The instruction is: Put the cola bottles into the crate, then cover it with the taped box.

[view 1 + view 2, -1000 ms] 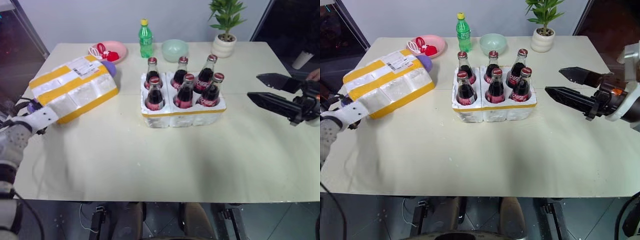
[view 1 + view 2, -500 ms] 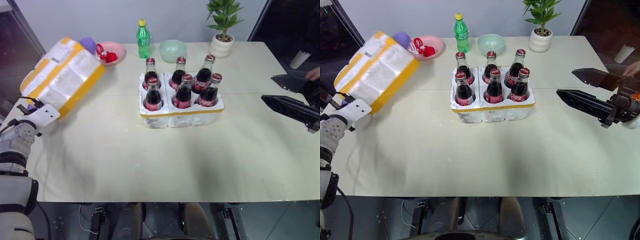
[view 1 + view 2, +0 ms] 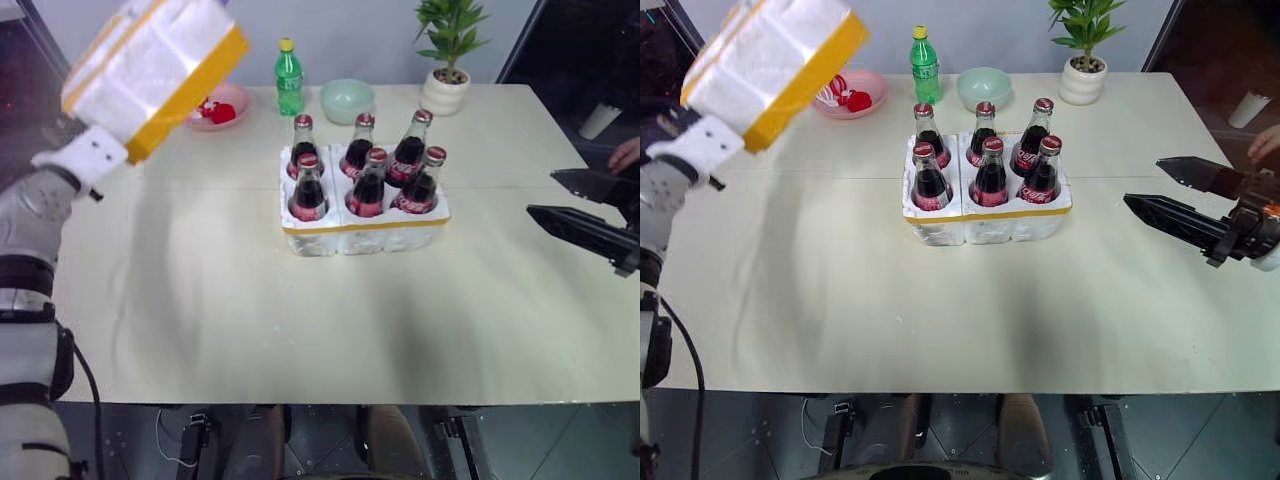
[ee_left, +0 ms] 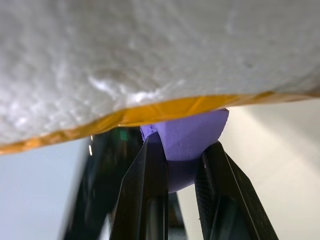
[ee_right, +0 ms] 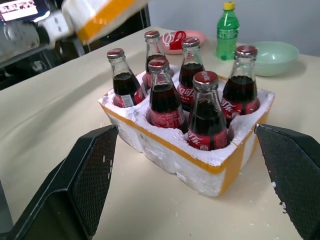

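Along the far edge of the cream tabletop (image 3: 300, 330) stand a pink plate (image 3: 225, 100) holding red items, a green plastic bottle (image 3: 289, 78), a mint bowl (image 3: 348, 99) and a potted plant (image 3: 447, 60).

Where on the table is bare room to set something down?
The near half of the table, in front of the crate, is bare; so is the left side. The back edge is crowded: pink plate, green bottle, bowl, plant.

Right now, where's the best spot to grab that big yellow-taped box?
Grab the purple knob sticking out of the taped box, coming from the box's near end, as the left claw does. The box looks too wide for a claw, but the rounded knob fits between the fingers.
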You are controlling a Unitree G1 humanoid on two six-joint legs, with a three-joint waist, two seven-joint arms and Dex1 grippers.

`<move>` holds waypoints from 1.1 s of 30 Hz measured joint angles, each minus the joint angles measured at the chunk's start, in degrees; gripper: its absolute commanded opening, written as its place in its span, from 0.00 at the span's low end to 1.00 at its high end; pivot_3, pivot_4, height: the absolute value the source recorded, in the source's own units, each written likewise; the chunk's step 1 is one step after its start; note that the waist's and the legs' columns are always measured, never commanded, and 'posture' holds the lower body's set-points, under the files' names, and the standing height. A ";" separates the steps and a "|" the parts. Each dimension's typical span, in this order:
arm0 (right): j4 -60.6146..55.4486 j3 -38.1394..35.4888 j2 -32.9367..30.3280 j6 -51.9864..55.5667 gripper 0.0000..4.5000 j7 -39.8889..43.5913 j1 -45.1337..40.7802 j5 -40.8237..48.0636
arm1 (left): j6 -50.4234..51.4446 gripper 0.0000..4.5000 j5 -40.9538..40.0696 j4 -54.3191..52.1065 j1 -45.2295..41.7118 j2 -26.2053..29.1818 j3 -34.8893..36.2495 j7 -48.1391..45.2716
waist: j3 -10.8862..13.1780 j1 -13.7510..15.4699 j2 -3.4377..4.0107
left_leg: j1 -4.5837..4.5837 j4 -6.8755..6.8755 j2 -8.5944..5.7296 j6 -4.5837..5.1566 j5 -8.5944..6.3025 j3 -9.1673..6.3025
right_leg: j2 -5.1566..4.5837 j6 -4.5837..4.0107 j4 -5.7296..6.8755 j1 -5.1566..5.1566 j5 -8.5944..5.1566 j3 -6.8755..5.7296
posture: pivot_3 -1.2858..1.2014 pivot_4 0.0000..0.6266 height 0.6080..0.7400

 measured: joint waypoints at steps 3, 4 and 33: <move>0.29 0.25 0.01 -0.22 1.00 0.34 0.61 -1.06 | 5.19 0.04 -4.41 -14.22 0.03 0.30 0.78 -9.58 | 0.00 0.01 0.00 | -0.01 0.00 0.00 0.00 0.00 0.00 | 0.00 0.00 0.01 0.01 0.00 0.01 | 0.52 0.24 0.99; 0.32 0.42 0.01 -0.31 1.00 0.47 0.60 -1.17 | 7.43 0.04 -5.50 -19.13 0.01 0.35 0.81 -12.72 | 0.00 0.04 0.00 | 0.00 0.00 0.00 0.00 0.00 0.01 | 0.00 0.00 0.00 0.01 0.00 0.01 | 0.52 0.24 0.99; 1.74 3.01 5.24 -2.57 1.00 -6.11 -0.80 -0.80 | 19.80 0.99 5.93 -53.97 -0.14 -2.96 -14.21 -35.55 | 0.01 0.04 0.00 | 0.04 0.22 0.00 0.02 0.00 -0.03 | 0.04 0.02 0.02 0.18 -0.03 0.03 | 0.52 0.24 0.99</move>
